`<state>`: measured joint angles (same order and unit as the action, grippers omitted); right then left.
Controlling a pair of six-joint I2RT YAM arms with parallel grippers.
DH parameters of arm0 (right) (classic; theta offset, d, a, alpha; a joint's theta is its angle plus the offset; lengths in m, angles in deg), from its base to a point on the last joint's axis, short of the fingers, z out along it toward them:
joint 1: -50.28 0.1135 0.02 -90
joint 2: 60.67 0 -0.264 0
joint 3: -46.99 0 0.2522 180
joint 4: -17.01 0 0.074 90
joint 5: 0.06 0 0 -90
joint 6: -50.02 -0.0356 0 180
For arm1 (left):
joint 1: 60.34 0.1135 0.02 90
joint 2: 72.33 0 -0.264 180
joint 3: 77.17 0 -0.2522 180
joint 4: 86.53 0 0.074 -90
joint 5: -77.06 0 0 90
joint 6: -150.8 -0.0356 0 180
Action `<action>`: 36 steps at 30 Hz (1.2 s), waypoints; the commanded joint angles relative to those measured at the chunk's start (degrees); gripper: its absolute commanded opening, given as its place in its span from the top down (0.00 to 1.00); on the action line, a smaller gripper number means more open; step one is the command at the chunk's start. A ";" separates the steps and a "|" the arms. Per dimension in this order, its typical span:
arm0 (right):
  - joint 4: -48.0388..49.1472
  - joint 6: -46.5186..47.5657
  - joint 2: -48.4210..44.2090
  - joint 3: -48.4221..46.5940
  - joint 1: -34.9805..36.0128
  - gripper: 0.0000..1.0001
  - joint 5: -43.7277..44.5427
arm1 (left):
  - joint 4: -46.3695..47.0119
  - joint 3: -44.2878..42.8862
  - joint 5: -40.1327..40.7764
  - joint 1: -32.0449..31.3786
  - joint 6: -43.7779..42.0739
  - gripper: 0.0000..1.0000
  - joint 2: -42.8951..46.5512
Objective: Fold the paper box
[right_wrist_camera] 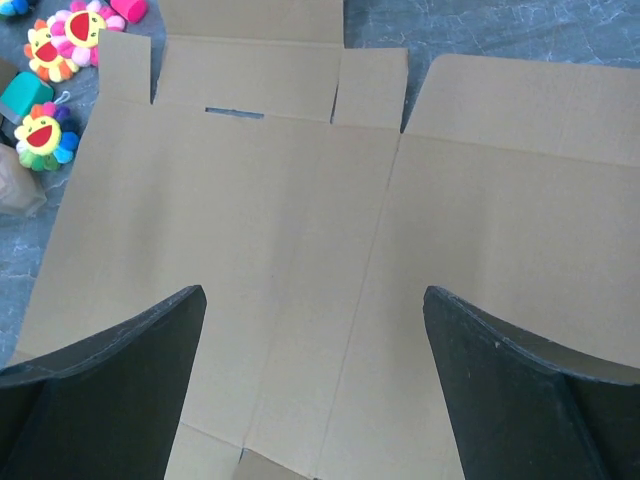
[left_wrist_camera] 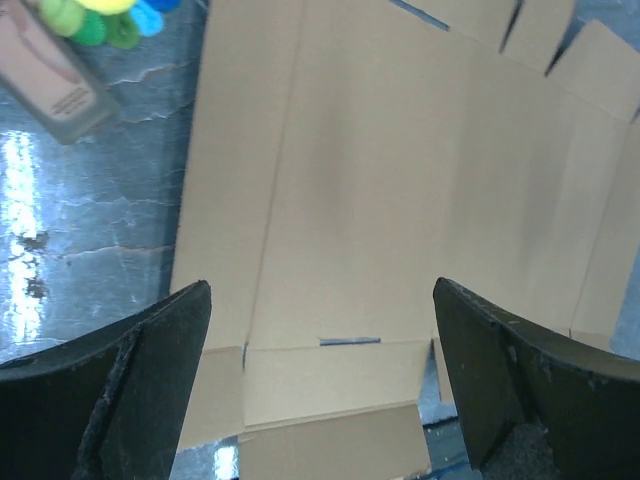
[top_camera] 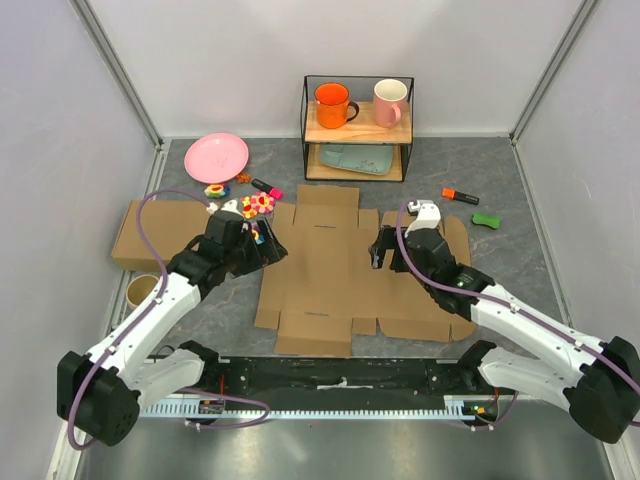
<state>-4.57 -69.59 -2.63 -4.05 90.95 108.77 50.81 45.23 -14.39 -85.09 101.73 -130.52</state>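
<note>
Top external view: the paper box (top_camera: 325, 270) lies unfolded and flat at the centre of the grey worktop (top_camera: 480, 165). The left pincer (top_camera: 268, 246) is over its 9 o'clock edge and the right pincer (top_camera: 381, 252) is over its middle. Both are spread wide and hold nothing.

The left arm (top_camera: 150, 318) and right arm (top_camera: 530, 325) both reach forward, angled toward each other, wrists pitched downward. The left fingers (left_wrist_camera: 150, 360) stand spread wide; the right fingers (right_wrist_camera: 520, 380) equally wide, holding nothing
</note>
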 commanded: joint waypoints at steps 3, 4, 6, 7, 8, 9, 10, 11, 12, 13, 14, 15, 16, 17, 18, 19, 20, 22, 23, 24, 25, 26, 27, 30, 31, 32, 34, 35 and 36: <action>2.71 0.51 -1.88 1.94 -0.06 0.02 -1.25 | 1.13 3.49 1.72 3.65 3.97 0.00 -2.70; 3.15 0.51 -2.14 2.55 -0.06 0.02 -1.86 | 1.74 4.36 1.20 4.27 4.16 0.01 -3.58; 4.38 0.51 -2.49 3.00 -0.06 0.02 -2.74 | 3.06 5.07 -0.74 5.59 4.95 0.01 -6.56; 4.82 0.43 -3.02 3.35 -0.06 0.02 -3.27 | 3.85 5.94 -1.53 5.94 4.95 0.02 -7.36; 5.35 0.43 -3.28 3.70 -0.06 0.02 -4.23 | 4.55 6.39 -2.49 6.55 5.13 0.02 -8.16; 6.22 0.34 -3.55 3.88 -0.06 0.02 -4.67 | 6.65 6.91 -3.20 6.91 5.30 0.02 -9.12; 6.49 0.25 -3.81 4.23 -0.06 0.02 -4.94 | 7.80 7.88 -3.81 7.09 5.30 0.02 -9.74; 6.76 0.34 -3.90 4.32 -0.06 0.02 -5.47 | 8.86 8.23 -4.86 7.35 5.39 0.03 -10.35; 6.93 0.16 -3.90 4.49 -0.06 0.02 -5.56 | 10.87 8.50 -5.57 7.35 5.30 0.03 -10.97; 6.93 0.25 -3.99 4.58 -0.06 0.02 -5.73 | 12.28 8.85 -6.80 7.44 4.96 0.03 -12.80; 7.02 0.34 -4.08 4.76 -0.06 0.02 -5.91 | 13.43 9.03 -8.90 7.44 4.52 0.03 -13.69; 7.20 0.25 -4.16 4.93 -0.06 0.02 -6.08 | 14.92 9.12 -9.79 7.35 4.16 0.05 -14.66; 7.37 0.34 -4.34 5.28 -0.06 0.02 -6.26 | 15.45 9.55 -10.67 7.52 4.33 0.05 -15.71; 7.37 0.25 -4.51 5.46 -0.06 0.02 -6.26 | 16.24 9.90 -11.20 7.61 4.42 0.05 -15.98; 7.37 0.34 -4.86 5.90 -0.06 0.02 -6.61 | 17.12 10.34 -11.46 7.61 4.60 0.05 -16.07; 7.37 0.34 -5.04 6.16 -0.06 0.02 -6.61 | 18.09 11.22 -11.47 7.61 4.86 0.05 -16.16; 7.46 0.16 -5.22 6.34 -0.06 0.02 -6.87 | 18.79 11.49 -11.64 7.61 5.04 0.05 -16.07; 9.13 0.16 -5.83 7.04 0.03 0.02 -7.05 | 19.85 12.28 -11.82 7.70 5.21 0.06 -16.16; 9.48 0.25 -6.01 7.30 -0.06 0.02 -7.14 | 20.46 12.46 -12.43 7.62 5.30 0.06 -16.42; 9.74 0.16 -6.18 7.83 -0.06 0.02 -7.14 | 21.16 12.63 -13.04 7.70 5.39 0.09 -16.51; 9.83 0.25 -6.19 8.01 -0.06 0.02 -6.88 | 21.87 13.15 -14.35 7.62 5.39 0.11 -16.51; 10.01 0.16 -6.19 8.18 -0.06 0.02 -6.88 | 23.18 13.42 -14.80 7.61 5.48 0.16 -16.25; 10.01 0.16 -6.01 8.27 -0.15 0.02 -6.79 | 23.63 13.86 -14.98 7.61 5.48 0.19 -15.99; 10.10 0.07 -5.57 8.19 -0.06 0.02 -7.31 | 23.72 13.86 -15.51 7.61 4.60 0.35 -15.46; 10.10 -0.01 -5.57 8.10 -0.06 0.02 -7.40 | 23.72 13.78 -15.86 7.61 4.51 0.39 -15.28; 10.19 -0.01 -5.57 8.18 -0.06 0.02 -7.40 | 23.81 13.69 -16.03 7.53 4.25 0.47 -15.11; 10.19 -0.01 -5.40 8.01 -0.15 0.02 -7.49 | 23.72 13.42 -16.39 7.61 4.07 0.54 -14.58; 10.19 -0.01 -5.31 7.92 -0.06 0.02 -7.49 | 23.81 13.42 -16.65 7.61 3.72 0.60 -14.41; 10.19 0.16 -5.31 7.66 -0.06 0.02 -7.49 | 23.81 13.25 -16.83 7.61 3.55 0.63 -14.14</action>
<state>3.19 -69.57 -7.83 3.98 90.93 101.97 71.90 59.05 -28.49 -77.66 105.73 -146.52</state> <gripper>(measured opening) 0.982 0.430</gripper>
